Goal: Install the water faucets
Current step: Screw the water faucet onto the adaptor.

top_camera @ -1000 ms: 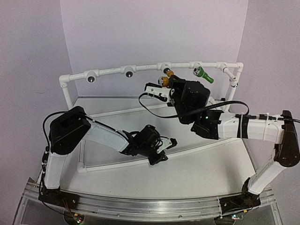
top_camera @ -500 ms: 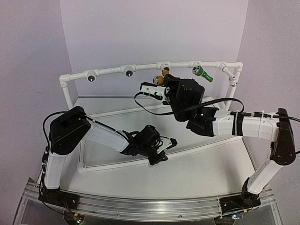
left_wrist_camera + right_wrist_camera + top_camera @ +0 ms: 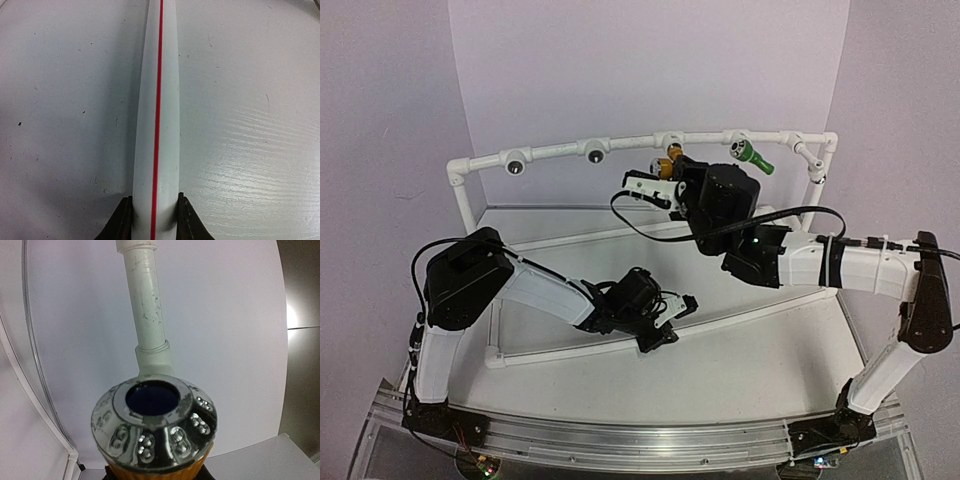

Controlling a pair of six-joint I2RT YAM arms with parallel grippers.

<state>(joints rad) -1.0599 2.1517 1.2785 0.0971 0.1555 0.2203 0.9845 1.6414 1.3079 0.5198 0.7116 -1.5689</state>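
Note:
My right gripper (image 3: 665, 172) is shut on the yellow-orange water faucet (image 3: 669, 161), holding it up just below the top rail of the white pipe frame (image 3: 555, 151). In the right wrist view the faucet (image 3: 154, 427) fills the lower middle: a shiny silvery end with a dark hole, orange body below, and a white pipe (image 3: 146, 305) right behind it. The green water faucet (image 3: 752, 156) sticks out of the rail further right. My left gripper (image 3: 665, 322) is shut on the frame's low front pipe (image 3: 157, 100), white with a red stripe, one finger (image 3: 121, 222) on each side.
Two dark round sockets (image 3: 515, 166) (image 3: 594, 152) sit in the top rail to the left. The frame's right post (image 3: 817, 170) stands near my right arm. A black cable (image 3: 650, 232) loops under the right wrist. Purple walls close in behind and at the sides.
My right arm has shifted a little to the left and closer to the top rail, carrying the yellow-orange faucet. The left arm has not moved.

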